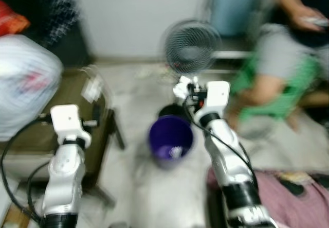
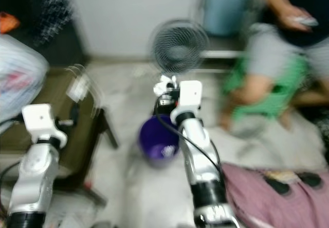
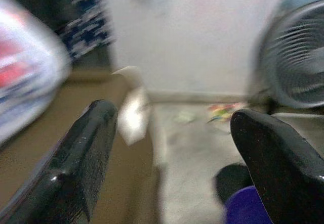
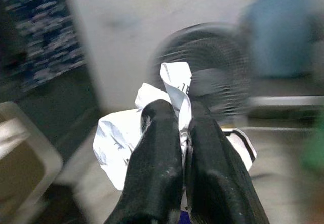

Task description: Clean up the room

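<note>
Pinching a crumpled white paper between pressed-together black fingers, the right gripper is held out over the floor, just above and beyond the far rim of a purple bucket. A small pale scrap can be made out inside the bucket, though blur hides what it is. The paper is judged to be light, soft and easily torn or shed; it is gripped through the middle of the wad, with loose folds spilling out on both sides, so a firm central pinch is what is called for, and a clean drop is expected once the fingers part over the bucket mouth. The left gripper is spread wide and empty, raised near the left, over an olive-brown seat. A floor fan stands beyond the bucket by the far wall. A white plastic bag lies at far left. A seated person is at far right, and a pink cloth lies at near right.
</note>
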### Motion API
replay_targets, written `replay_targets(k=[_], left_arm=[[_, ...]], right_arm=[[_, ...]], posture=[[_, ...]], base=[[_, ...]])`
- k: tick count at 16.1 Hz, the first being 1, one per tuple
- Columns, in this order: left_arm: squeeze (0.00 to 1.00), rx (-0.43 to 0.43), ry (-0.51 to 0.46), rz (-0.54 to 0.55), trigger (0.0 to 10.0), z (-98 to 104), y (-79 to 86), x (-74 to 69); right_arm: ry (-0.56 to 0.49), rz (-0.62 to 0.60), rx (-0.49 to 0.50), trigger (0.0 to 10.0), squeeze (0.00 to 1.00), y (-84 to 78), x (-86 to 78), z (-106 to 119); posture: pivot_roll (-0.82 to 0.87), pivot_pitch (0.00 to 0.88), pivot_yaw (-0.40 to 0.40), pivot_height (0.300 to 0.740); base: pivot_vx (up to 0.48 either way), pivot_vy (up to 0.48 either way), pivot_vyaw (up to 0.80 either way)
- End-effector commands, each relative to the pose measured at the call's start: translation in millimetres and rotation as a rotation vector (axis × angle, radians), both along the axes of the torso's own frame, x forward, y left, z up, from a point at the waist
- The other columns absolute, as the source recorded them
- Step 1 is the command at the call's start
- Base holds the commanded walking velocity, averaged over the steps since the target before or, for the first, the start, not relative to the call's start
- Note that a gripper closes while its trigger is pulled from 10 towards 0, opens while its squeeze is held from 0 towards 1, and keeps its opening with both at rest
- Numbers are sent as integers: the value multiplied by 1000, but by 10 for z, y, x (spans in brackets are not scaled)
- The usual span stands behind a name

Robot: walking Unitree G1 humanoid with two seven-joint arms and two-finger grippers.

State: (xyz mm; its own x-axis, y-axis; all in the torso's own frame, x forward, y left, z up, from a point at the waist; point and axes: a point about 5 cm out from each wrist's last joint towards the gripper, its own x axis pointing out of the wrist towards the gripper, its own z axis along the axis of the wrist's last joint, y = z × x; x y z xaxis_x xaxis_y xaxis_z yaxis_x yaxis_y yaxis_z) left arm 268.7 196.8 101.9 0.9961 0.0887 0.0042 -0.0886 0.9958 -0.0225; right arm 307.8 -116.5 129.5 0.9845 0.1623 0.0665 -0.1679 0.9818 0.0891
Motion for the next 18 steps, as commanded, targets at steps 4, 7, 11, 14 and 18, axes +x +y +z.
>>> replay_targets(k=[4,7,11,14,18], left_arm=[[0,-23,1,-61,10000,43,-59,-182],[0,-32,9,-66,10000,39,-95,-202],[0,-23,4,-47,10000,82,-105,-209],[0,-21,9,-40,10000,84,-104,-225],[0,-15,18,-46,10000,69,-59,-247]], right_arm=[[31,-85,-28,10000,0,-297,-199,-6],[50,-97,-47,10000,0,-359,-235,-32],[48,-80,-51,10000,0,-294,-171,40],[42,-68,-61,10000,0,-283,-167,44],[49,-70,-49,10000,0,-271,-165,38]], posture=[[-82,0,6,740],[-83,0,4,740],[-73,0,-7,740],[-68,0,-9,740],[-65,0,-8,740]], base=[[248,0,0],[0,0,0],[0,0,0],[0,0,421],[0,0,800]])
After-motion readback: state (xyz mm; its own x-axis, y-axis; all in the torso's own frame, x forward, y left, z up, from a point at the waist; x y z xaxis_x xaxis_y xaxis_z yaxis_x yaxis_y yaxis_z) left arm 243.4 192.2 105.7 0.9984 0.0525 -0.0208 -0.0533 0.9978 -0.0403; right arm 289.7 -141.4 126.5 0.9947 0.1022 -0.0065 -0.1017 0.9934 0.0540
